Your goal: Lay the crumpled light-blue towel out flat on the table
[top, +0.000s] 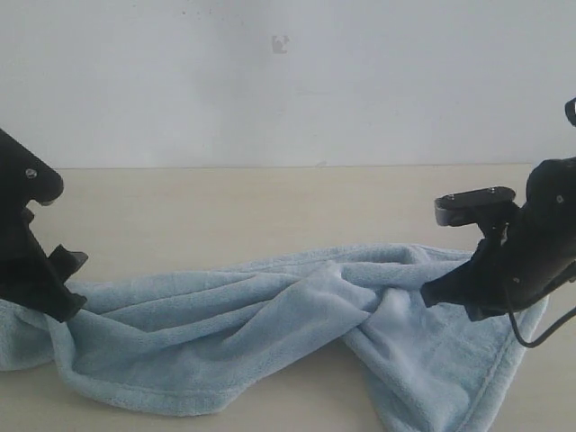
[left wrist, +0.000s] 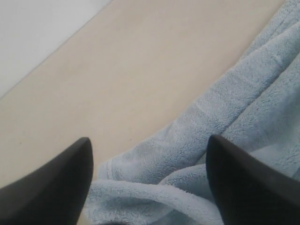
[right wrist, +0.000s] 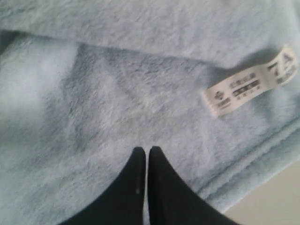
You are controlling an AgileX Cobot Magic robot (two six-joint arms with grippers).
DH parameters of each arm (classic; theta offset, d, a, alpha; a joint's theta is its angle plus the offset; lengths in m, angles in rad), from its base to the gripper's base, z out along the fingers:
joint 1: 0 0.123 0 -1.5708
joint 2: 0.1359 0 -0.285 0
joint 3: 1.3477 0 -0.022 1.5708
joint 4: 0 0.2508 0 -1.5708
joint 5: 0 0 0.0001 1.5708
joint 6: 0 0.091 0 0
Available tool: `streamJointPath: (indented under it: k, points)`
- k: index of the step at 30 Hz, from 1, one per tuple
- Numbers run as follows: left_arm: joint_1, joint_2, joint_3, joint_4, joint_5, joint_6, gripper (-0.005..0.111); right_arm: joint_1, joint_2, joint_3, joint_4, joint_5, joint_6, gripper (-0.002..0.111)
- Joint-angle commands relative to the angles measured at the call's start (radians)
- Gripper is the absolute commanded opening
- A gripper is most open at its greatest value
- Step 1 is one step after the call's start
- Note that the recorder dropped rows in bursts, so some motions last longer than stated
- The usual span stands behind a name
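The light-blue towel [top: 225, 351] lies crumpled along the counter's [top: 270, 207] near edge, twisted mid-span, its white label [right wrist: 251, 89] showing beside the hem [right wrist: 253, 166] at the right end. The left jaws stand wide over its left end. The right jaws are pressed together on the cloth; whether they pinch it is unclear.

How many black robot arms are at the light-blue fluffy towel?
2. The left black arm is at one end of the light-blue fluffy towel, jaws open; the right black arm is near the other end, jaws shut. None seems hidden.
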Motion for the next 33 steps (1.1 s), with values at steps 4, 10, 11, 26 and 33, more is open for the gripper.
streamJointPath:
  k: [4,10,11,26,33]
  points:
    - [-0.001,0.003,-0.006,-0.038,-0.122,-0.056,0.025,-0.117,0.001,-0.003,-0.248,-0.111,0.267,0.001]
    - [-0.001,0.003,-0.006,-0.029,-0.283,-0.043,0.004,-0.181,0.032,-0.003,-0.214,-0.129,0.264,0.001]
    - [-0.001,0.003,-0.006,-0.029,-0.296,-0.043,0.004,-0.181,0.043,-0.003,-0.214,-0.131,0.260,0.001]
    - [-0.001,0.003,-0.006,-0.029,-0.390,-0.043,0.004,-0.204,0.105,-0.003,-0.261,-0.243,0.248,0.001]
    - [-0.001,0.003,-0.006,-0.029,-0.412,-0.043,0.004,-0.262,0.138,-0.003,-0.261,-0.264,0.253,0.001]
